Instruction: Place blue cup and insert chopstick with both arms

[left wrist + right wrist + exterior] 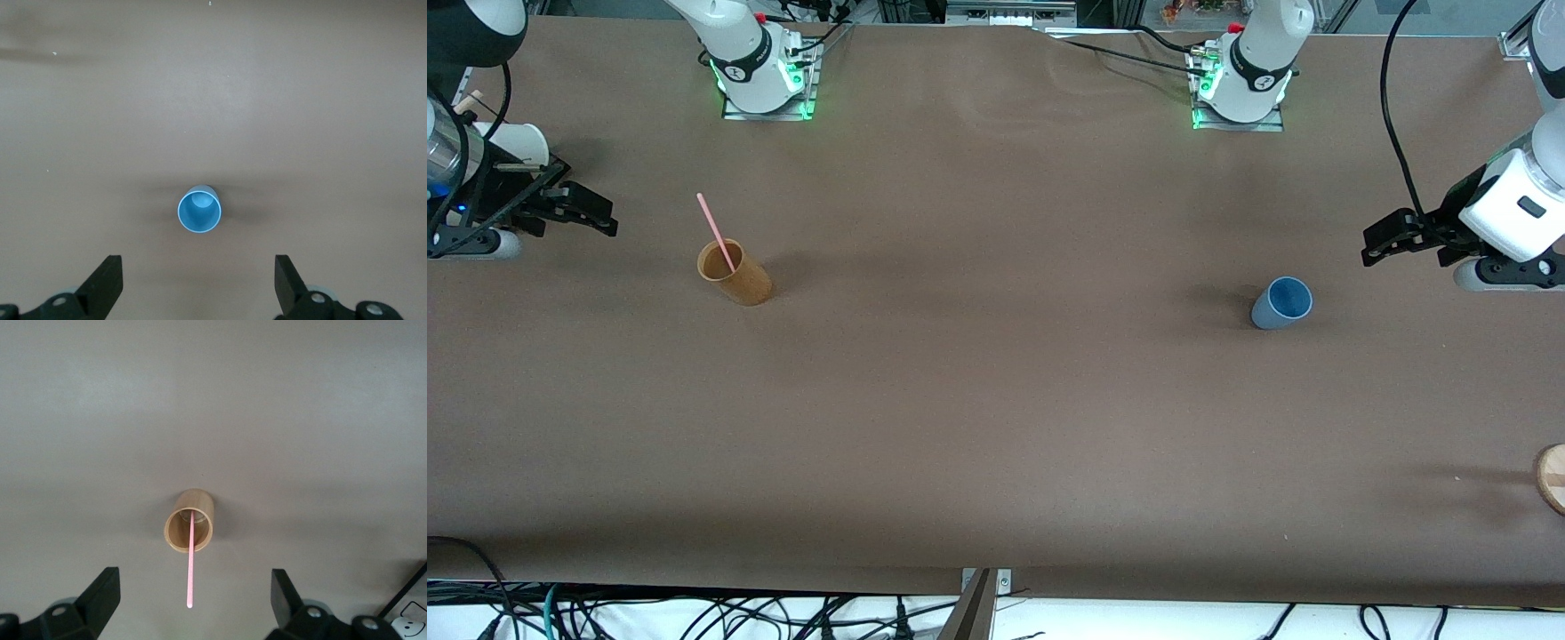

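Slate-blue, the blue cup (1281, 303) stands upright on the surface toward the left arm's end, mouth up, well apart from the tan cup (735, 272) that holds the chopstick (717, 233) leaning out. Left claw (1387, 238) hovers near the blue cup, wide open and empty (clearly the nearer one); right claw (583, 212) hovers near the tan cup, likewise open, holding nothing.

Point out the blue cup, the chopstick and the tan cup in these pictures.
blue cup (1280, 303): front view, on its light blue inside.
chopstick (715, 229): front view, on the pink shaft above the tan cup's rim.
tan cup (200, 501): right wrist view, on its outer wall.
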Motion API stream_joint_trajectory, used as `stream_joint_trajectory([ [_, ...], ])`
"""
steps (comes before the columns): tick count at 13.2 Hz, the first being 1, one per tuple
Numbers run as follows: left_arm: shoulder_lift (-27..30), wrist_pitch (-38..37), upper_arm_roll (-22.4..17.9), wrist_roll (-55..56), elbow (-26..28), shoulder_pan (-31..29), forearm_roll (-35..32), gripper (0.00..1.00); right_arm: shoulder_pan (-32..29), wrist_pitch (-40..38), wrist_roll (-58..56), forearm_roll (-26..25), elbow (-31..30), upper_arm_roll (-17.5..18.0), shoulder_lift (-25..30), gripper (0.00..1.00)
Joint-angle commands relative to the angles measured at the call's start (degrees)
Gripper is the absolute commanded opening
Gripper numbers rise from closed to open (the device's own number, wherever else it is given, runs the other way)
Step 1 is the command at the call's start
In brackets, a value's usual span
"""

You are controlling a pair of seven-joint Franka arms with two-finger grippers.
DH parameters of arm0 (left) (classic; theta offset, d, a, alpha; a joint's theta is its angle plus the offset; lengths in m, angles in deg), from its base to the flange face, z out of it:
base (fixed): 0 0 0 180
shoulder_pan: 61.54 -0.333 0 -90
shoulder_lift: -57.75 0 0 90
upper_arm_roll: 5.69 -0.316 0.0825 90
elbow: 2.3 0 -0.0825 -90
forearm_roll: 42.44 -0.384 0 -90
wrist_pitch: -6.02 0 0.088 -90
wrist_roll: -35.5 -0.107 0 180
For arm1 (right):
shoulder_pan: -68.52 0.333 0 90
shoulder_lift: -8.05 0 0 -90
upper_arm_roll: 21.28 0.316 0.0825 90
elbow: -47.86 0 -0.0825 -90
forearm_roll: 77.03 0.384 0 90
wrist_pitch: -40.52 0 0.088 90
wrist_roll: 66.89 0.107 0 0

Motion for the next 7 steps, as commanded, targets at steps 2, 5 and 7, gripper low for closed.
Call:
stream_joint_trajectory([
  [2,0.0,-0.6,-0.3,-0.2,-0.2,0.3,1.2,1.0,-0.3,0.1,-0.8,3.2,1.7,-2.2,-0.7,1.0],
  [5,0.0,-0.6,-0.3,-0.2,-0.2,0.3,1.1,1.0,-0.2,0.7,-0.7,3.2,1.7,-2.3,-0.7,1.0],
  [7,0.0,-0.6,-0.3,-0.2,-0.2,0.3,1.1,1.0,-0.2,0.1,-0.6,2.2,1.8,-2.3,-0.4,1.0],
])
